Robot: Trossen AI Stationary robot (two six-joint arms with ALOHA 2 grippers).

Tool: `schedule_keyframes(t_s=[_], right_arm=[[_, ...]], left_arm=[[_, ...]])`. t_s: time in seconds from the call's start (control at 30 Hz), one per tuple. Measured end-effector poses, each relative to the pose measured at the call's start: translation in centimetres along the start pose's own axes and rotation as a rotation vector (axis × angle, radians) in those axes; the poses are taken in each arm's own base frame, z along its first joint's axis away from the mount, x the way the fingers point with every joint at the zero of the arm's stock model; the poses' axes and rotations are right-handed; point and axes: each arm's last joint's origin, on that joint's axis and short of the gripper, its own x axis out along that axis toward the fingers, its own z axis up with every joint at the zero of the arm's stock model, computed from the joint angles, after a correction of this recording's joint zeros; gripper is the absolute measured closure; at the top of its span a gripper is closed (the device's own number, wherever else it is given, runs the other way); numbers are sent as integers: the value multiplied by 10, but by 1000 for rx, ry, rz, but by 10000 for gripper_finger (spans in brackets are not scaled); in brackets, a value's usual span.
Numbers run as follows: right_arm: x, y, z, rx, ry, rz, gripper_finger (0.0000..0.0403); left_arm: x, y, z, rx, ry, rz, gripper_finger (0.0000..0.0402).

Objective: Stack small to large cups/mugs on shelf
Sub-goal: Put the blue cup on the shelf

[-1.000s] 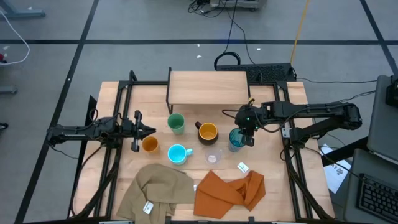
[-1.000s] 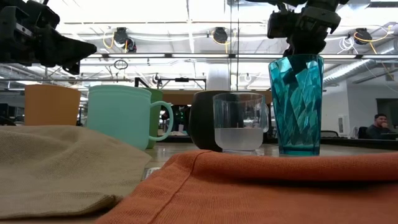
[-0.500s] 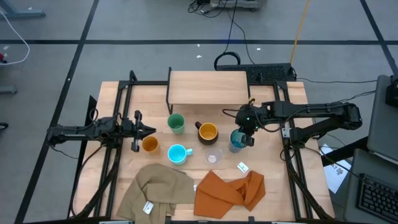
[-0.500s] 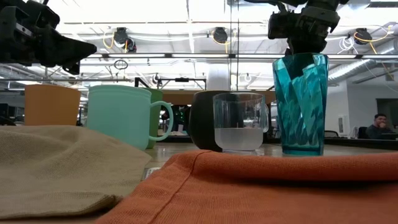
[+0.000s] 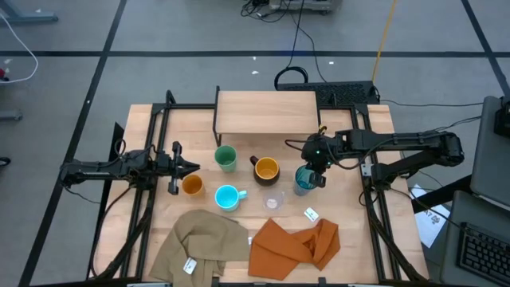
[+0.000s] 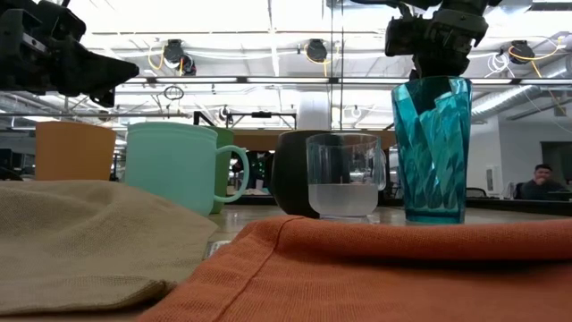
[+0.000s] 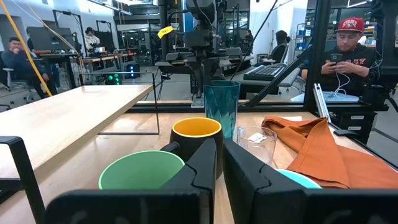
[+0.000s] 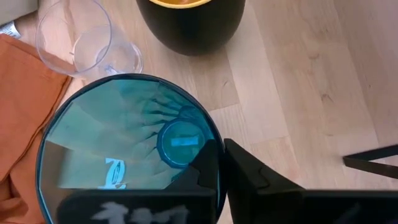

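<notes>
The tall textured teal tumbler (image 5: 303, 178) (image 6: 432, 148) stands upright right of the black mug with a yellow inside (image 5: 266, 169). My right gripper (image 5: 311, 172) (image 8: 222, 177) comes down onto its rim, shut on it. The green cup (image 5: 225, 157), small orange cup (image 5: 192, 185), light blue mug (image 5: 228, 196) and clear cup (image 5: 273, 200) rest on their bases on the tabletop. The light-wood shelf (image 5: 267, 112) stands at the far side with nothing on it. My left gripper (image 5: 194, 167) is shut and hovers left of the green cup, above the orange cup. My right gripper holds the teal tumbler by the right side of its rim (image 8: 214, 140), coming from above and pointing down. One finger (image 8: 205, 171) is inside the tumbler and the other (image 8: 252, 177) outside. The tumbler stays upright; the orange cloth's edge hides whether its base is on the table.
A tan cloth (image 5: 203, 243) and an orange cloth (image 5: 291, 243) lie crumpled along the near edge, with a small white tag (image 5: 311, 214) between the orange cloth and the tumbler. Black frame rails (image 5: 151, 143) run along both table sides. People sit in the room beyond.
The teal tumbler has shifted slightly toward the table's right in my right gripper's hold, then stayed still. Nothing else has moved.
</notes>
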Motion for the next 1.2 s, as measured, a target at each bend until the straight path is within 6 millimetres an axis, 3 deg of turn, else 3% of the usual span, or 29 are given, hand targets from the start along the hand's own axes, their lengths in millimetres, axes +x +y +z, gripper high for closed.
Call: schedule_keyframes(t_s=[0.33,0.57,0.8,1.2], right_arm=[[-21,0,-4,-4,-99,12,402],[-49,0,-4,-19,-297,33,402],[-74,-4,-18,-41,-381,-61,403],[-94,-4,-14,-102,-579,-77,403]], left_arm=[[0,0,0,0,-2,1,371],[0,0,0,-1,-3,0,371],[0,0,0,-15,-5,0,371],[0,0,0,-26,-5,1,371]])
